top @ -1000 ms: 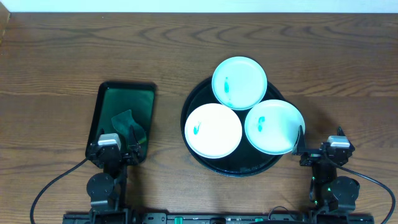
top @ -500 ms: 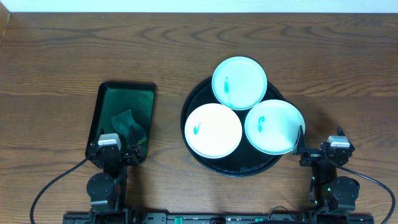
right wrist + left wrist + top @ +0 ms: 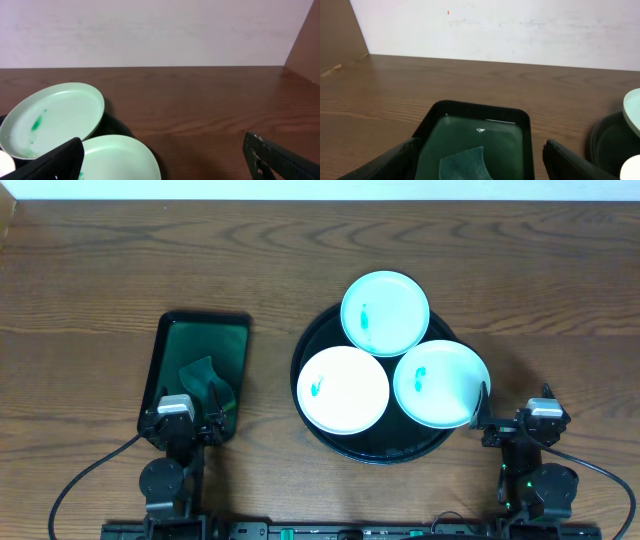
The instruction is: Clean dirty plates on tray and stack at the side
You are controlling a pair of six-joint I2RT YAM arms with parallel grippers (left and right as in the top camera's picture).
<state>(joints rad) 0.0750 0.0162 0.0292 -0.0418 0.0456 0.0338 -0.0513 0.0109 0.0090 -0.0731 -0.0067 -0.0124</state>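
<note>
**Both tools open, all plates on tray**

Left tool (image 3: 189, 408) and right tool (image 3: 514, 408) sit at the near edge of the worktop (image 3: 100, 270), fingers spread wide, gripping nothing. Three plates (image 3: 343, 390) lie side by side on the black tray (image 3: 400, 450), just right of worktop centre. Each has a teal smear. The green tray (image 3: 195, 340) with its cloth (image 3: 203, 375) is by the left tool.

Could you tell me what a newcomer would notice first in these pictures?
Three pale mint plates, the far plate, the left plate and the right plate, each with a teal smear, crowd the round black tray, right of centre. To its left a dark green tray holds a green cloth. The left gripper and right gripper sit open at the near edge.
</note>
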